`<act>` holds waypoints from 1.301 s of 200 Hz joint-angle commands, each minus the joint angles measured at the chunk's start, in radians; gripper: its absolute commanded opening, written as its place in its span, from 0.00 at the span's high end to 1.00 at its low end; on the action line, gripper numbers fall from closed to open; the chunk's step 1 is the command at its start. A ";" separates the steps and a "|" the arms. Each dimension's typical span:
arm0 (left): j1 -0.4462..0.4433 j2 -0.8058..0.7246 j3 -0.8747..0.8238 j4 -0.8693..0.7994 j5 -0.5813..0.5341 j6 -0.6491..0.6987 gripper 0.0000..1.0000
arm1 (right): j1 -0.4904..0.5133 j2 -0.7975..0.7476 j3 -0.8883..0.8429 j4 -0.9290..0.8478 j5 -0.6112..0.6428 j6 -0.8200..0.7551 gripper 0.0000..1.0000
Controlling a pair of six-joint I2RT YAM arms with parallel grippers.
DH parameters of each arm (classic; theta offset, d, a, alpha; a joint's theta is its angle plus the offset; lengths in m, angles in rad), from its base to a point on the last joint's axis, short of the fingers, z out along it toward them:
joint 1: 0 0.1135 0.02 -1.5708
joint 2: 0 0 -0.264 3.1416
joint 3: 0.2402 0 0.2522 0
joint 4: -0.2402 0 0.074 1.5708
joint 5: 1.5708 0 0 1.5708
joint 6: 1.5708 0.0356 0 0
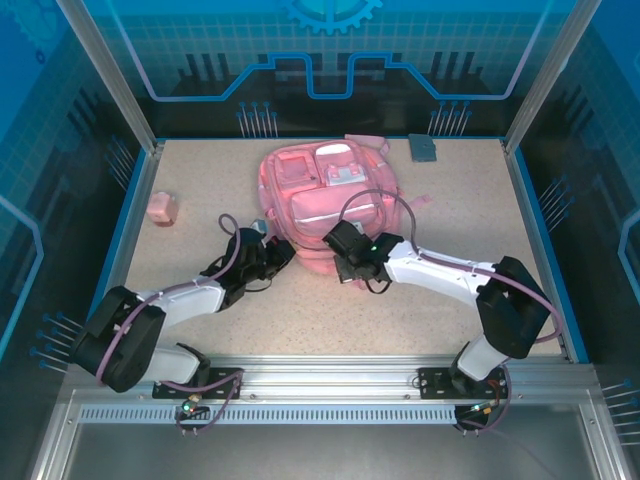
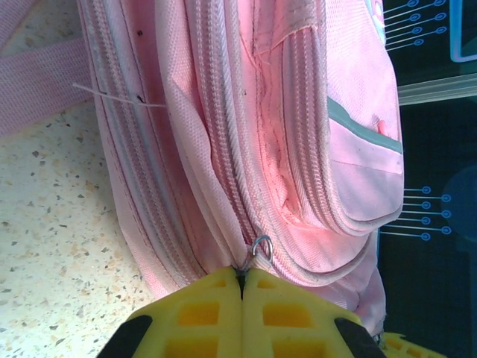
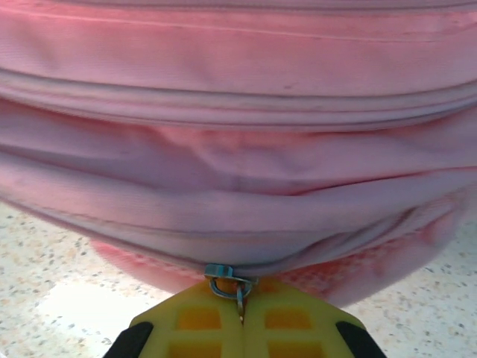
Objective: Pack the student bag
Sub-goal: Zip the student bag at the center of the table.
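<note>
Speckled beige tabletop (image 1: 450,210) inside blue-lit glass walls (image 1: 200,40).

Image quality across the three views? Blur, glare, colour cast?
Top external: sharp, evenly lit, student bag oversaturated pink. Left wrist: zip teeth and zip pull crisp. Right wrist: fabric soft and out of focus, the other zip pull sharper, bright glare patch on the table.

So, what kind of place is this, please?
Probably a robot test cell or demo booth: a speckled table fenced by an aluminium frame, blue walls printed with circuit patterns, and two robot arms bolted to a rail.
</note>
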 commanded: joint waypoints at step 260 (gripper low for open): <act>0.208 -0.280 0.113 -0.510 0.052 -0.053 0.41 | 0.049 0.332 0.370 0.218 -0.637 -0.215 1.00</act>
